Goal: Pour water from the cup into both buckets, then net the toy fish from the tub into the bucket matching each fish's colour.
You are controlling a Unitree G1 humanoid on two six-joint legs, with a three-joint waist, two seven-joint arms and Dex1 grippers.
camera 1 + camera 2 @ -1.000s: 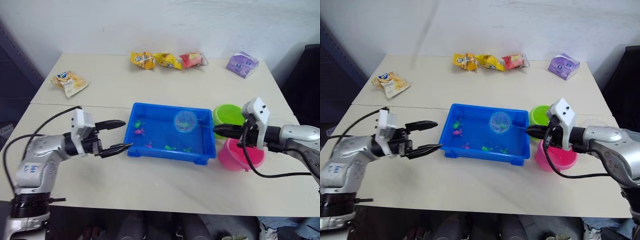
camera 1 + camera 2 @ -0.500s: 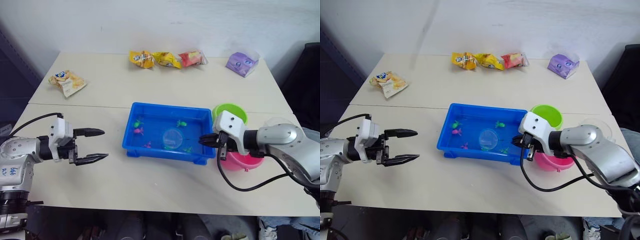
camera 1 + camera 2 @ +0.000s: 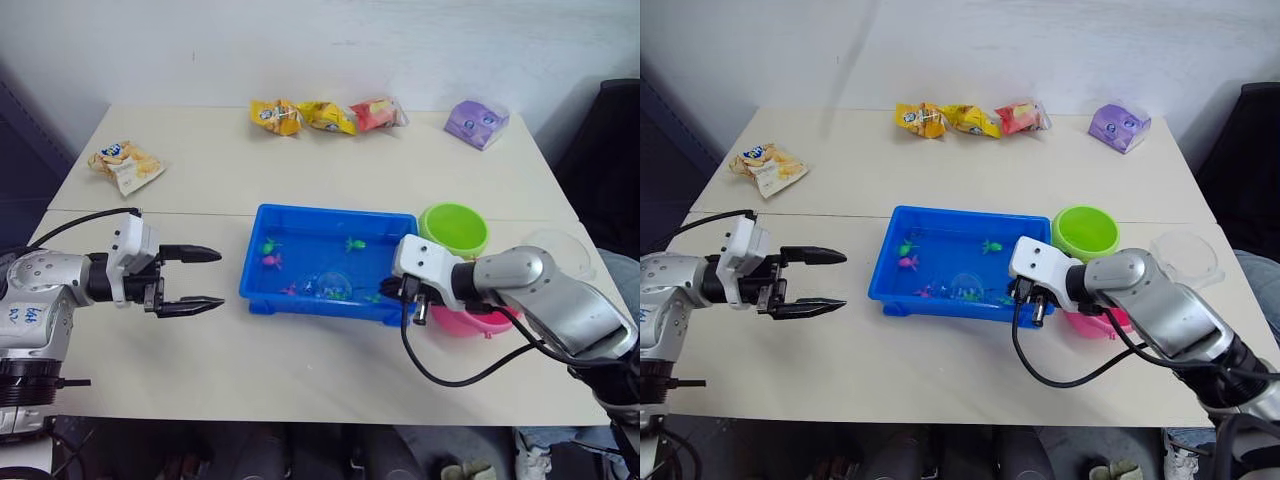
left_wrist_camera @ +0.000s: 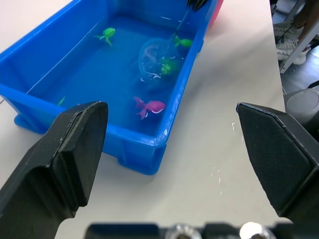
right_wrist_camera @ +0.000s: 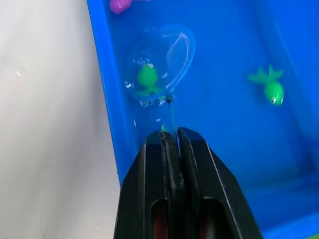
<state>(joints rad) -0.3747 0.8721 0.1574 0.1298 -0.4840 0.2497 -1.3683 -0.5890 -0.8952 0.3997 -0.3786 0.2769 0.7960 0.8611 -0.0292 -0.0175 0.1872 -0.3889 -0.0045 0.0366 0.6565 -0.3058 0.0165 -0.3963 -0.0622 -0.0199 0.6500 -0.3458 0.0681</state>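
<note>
Toy fish, tiny plastic, green (image 5: 147,77), caught inside the small round hoop net with light-blue rim (image 5: 162,63), submerged near the front wall of the shallow rectangular bright-blue plastic tub (image 3: 262,218). Thin dark net handle pinched between the tightly closed black fingers of the right gripper (image 5: 171,142), poised just over the tub's right end. Second green fish (image 5: 269,87) and a pink fish (image 4: 152,106) loose in the water nearby; further small fish toward the tub's far left corner.

Left gripper (image 3: 196,277) held wide apart and empty, hovering over the surface just left of the tub, clear of the work.

Lime-green round plastic bucket (image 3: 455,228) just behind the right wrist; pink round plastic bucket (image 3: 470,322) partly hidden under the forearm. Clear plastic bowl (image 3: 1185,258) to the right of the buckets.

Recommended technique, as a judgement: lift straight up with the hoop kept level so the green fish stays seated; pause briefly above the water to drain; then swing back and right to the lime-green bucket and tip there. Risk: tilting early, or clipping the tub wall, and spilling the catch.

Surface: pale beige, two tabletops joined along a seam, a few water drops beside the tub. Along the far edge: yellow and red snack packets (image 3: 322,115), a purple pouch (image 3: 476,122), another snack bag (image 3: 121,165) at far left. Plain white wall behind.
</note>
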